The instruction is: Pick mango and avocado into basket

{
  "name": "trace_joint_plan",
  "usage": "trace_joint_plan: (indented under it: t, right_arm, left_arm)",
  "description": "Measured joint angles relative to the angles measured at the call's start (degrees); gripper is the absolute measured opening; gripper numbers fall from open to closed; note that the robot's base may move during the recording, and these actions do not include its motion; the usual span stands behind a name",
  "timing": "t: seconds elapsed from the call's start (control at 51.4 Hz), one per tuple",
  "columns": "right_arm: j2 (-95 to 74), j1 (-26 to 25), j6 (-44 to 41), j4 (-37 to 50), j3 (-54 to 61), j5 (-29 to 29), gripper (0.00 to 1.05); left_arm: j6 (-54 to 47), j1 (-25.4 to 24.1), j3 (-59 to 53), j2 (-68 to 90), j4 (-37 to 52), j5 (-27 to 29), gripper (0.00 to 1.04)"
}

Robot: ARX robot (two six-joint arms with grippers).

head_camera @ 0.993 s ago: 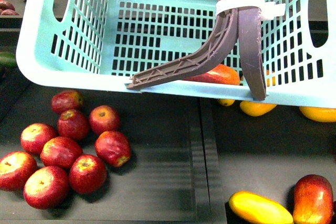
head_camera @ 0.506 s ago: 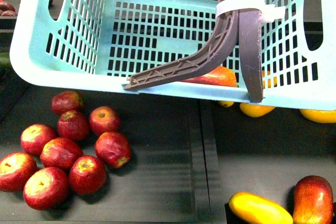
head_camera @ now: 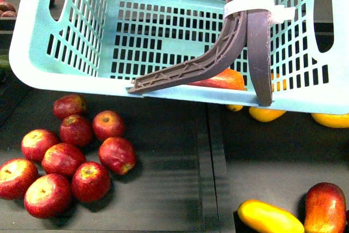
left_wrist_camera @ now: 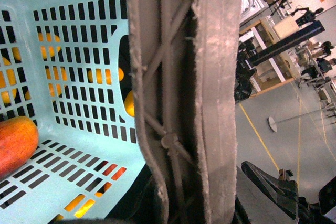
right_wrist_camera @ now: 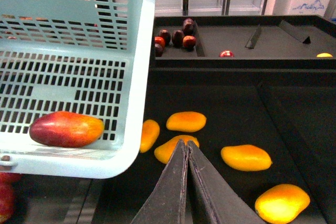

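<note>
The turquoise basket (head_camera: 71,80) hangs tilted above the black table, filling the top of the front view. My left gripper (left_wrist_camera: 181,208) is shut on the basket's two brown-grey handles (left_wrist_camera: 178,77), which are bound by a white zip tie (head_camera: 256,5). The handles hide most of its jaws. The red-orange mango (right_wrist_camera: 66,128) lies on the basket floor and also shows in the front view (head_camera: 223,78). My right gripper (right_wrist_camera: 185,145) is shut and empty, beside the basket and above yellow mangoes. A green sliver (head_camera: 3,63) shows at the far left edge; I cannot tell whether it is the avocado.
Several red apples (head_camera: 65,156) lie at the front left under the basket. Yellow mangoes (right_wrist_camera: 245,157) lie on the right, with one more (head_camera: 270,217) and a red oblong fruit (head_camera: 325,207) at the front right. A ridge (head_camera: 210,162) divides the table. Dark fruits (right_wrist_camera: 176,38) sit in a back tray.
The basket has shifted slightly to the left with my left gripper. The fruit on the table has not moved.
</note>
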State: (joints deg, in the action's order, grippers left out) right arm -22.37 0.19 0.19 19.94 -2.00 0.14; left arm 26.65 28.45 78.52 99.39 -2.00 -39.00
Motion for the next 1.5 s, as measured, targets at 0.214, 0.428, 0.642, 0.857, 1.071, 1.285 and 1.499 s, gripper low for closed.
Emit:
trace_joint_plan:
  t: [0.214,0.428,0.642,0.857,1.071,1.285,1.499]
  right_arm:
    - [3.5,0.0,0.0,-1.0,1.0,-0.1,0.02]
    - [7.0,0.0,0.0,-4.5,1.0,-0.1,0.02]
    - [10.0,0.0,0.0,-7.5,1.0,-0.1,0.02]
    - [14.0,0.0,0.0,-11.8,1.0,-0.1,0.02]
    - [21.8,0.0,0.0,-19.8,1.0,-0.1,0.02]
    - [22.0,0.0,0.0,-19.8,1.0,-0.1,0.21]
    - [22.0,0.0,0.0,-19.8,1.0,-0.1,0.52]
  left_arm:
    - [0.0,0.0,0.0,0.0,0.0,0.0,0.17]
    - [0.0,0.0,0.0,0.0,0.0,0.0,0.17]
    - [0.0,0.0,0.0,0.0,0.0,0.0,0.17]
    - [0.0,0.0,0.0,0.0,0.0,0.0,0.17]
    - [0.0,0.0,0.0,0.0,0.0,0.0,0.17]
    - [0.1,0.0,0.0,0.0,0.0,0.0,0.17]
    - [0.1,0.1,0.0,0.0,0.0,0.0,0.17]
